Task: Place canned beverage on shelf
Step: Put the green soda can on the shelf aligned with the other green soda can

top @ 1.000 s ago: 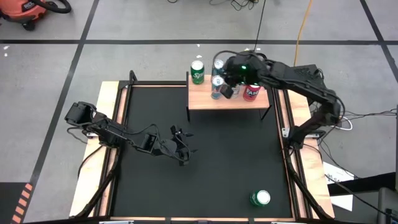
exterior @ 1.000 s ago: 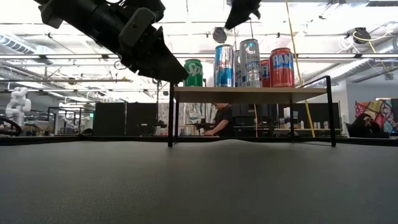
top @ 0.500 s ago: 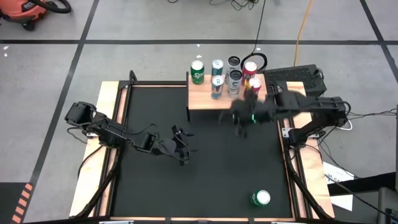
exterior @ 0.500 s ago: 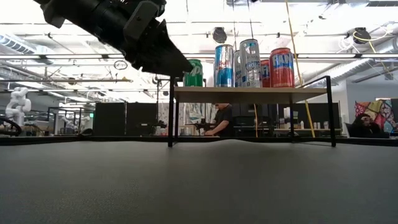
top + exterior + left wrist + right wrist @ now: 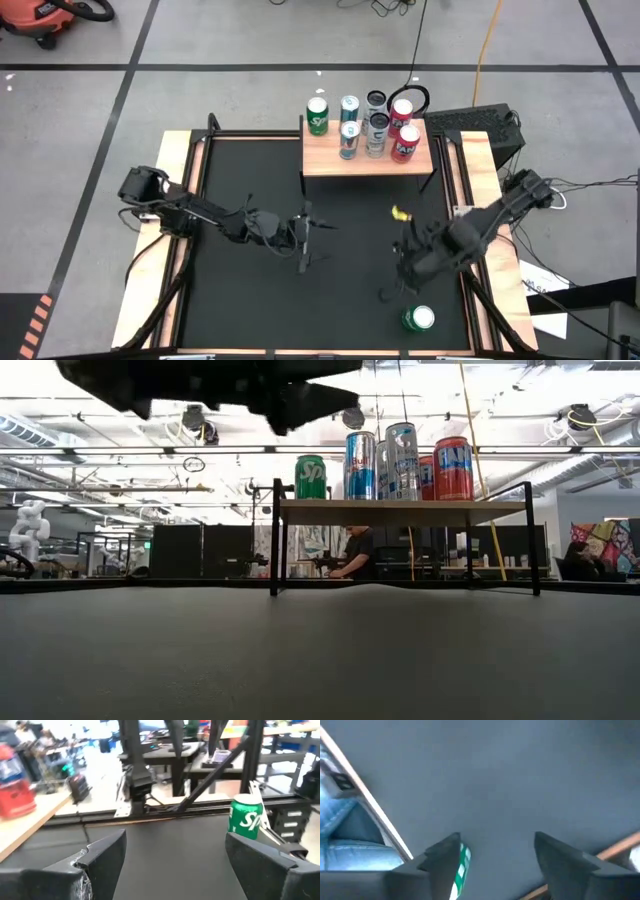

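Black table (image 5: 350, 230), shelf (image 5: 365, 160) of cans (image 5: 363, 124)

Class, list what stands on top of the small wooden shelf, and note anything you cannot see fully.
On the shelf stand seven cans: a green can, four silver-and-blue cans and two red cans. In the low view the rear red can is mostly hidden behind the others.

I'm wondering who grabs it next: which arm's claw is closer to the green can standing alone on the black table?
The right gripper: it hangs just beside the green can, open and empty. The left gripper is open over the table's middle, clearly farther off.
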Controlling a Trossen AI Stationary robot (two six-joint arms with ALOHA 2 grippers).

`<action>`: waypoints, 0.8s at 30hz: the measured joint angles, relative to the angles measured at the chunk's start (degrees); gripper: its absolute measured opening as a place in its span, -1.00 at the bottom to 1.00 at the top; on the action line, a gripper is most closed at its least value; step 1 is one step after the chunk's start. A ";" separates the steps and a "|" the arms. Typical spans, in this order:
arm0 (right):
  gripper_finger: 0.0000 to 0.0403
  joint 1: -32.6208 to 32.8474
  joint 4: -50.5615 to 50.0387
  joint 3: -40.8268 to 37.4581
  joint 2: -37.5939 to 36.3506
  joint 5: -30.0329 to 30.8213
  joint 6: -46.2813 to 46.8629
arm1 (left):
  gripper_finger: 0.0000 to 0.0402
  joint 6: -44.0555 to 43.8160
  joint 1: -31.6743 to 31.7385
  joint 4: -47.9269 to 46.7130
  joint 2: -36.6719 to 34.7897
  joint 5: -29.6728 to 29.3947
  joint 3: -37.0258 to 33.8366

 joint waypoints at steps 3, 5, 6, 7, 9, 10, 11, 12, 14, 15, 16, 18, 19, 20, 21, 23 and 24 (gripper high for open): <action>0.37 4.32 -0.48 -2.20 1.44 -2.82 9.11 | 0.66 3.62 0.72 1.48 3.40 4.61 1.97; 0.47 6.42 -0.64 -2.73 2.42 -4.91 14.52 | 0.66 4.31 1.03 1.34 5.16 7.78 3.64; 0.51 7.58 -0.67 -2.75 2.88 -5.23 17.59 | 0.66 4.32 1.12 1.27 5.98 9.16 4.66; 0.53 8.62 -0.30 -2.75 3.25 -5.22 20.17 | 0.66 4.26 1.16 1.31 6.74 10.61 5.50; 0.55 10.40 2.00 -2.75 4.17 -4.84 23.62 | 0.66 3.94 1.16 0.89 7.85 13.44 6.73; 0.56 11.34 3.36 -2.75 4.69 -4.67 25.19 | 0.66 3.89 1.16 0.41 8.34 14.77 7.23; 0.56 12.37 4.62 -2.75 5.32 -4.57 26.69 | 0.66 3.84 1.14 0.07 8.76 15.66 7.69; 0.56 13.27 5.56 -2.75 6.06 -4.62 28.01 | 0.66 3.83 0.96 -0.27 9.00 15.96 7.87; 0.56 14.96 6.41 -2.75 7.87 -5.54 30.15 | 0.66 2.35 0.65 -0.56 9.32 15.60 7.87; 0.56 15.75 6.13 -2.75 8.83 -6.91 31.36 | 0.66 1.19 0.55 -0.66 9.35 14.92 7.87; 0.56 16.47 5.48 -2.75 9.84 -8.74 32.56 | 0.66 0.47 0.42 -0.70 9.35 14.58 7.87; 0.56 17.67 4.97 -2.75 11.71 -11.11 34.50 | 0.66 -0.64 0.44 -0.77 9.33 14.51 7.87; 0.56 18.34 5.19 -2.75 12.42 -11.18 34.67 | 0.66 -0.64 0.46 -0.88 9.33 14.49 7.87; 0.56 18.82 5.55 -2.75 12.93 -11.02 34.90 | 0.66 -0.66 0.46 -0.92 9.33 14.40 7.87; 0.56 19.11 6.08 -2.75 13.31 -10.98 35.27 | 0.66 -0.66 0.46 -0.89 9.33 14.35 7.87; 0.56 19.55 7.74 -2.75 13.87 -10.75 35.79 | 0.66 -0.66 0.46 -0.78 9.33 14.33 7.87; 0.56 19.71 8.33 -2.75 14.25 -10.65 35.87 | 0.66 -0.66 0.52 -0.82 9.33 14.33 7.87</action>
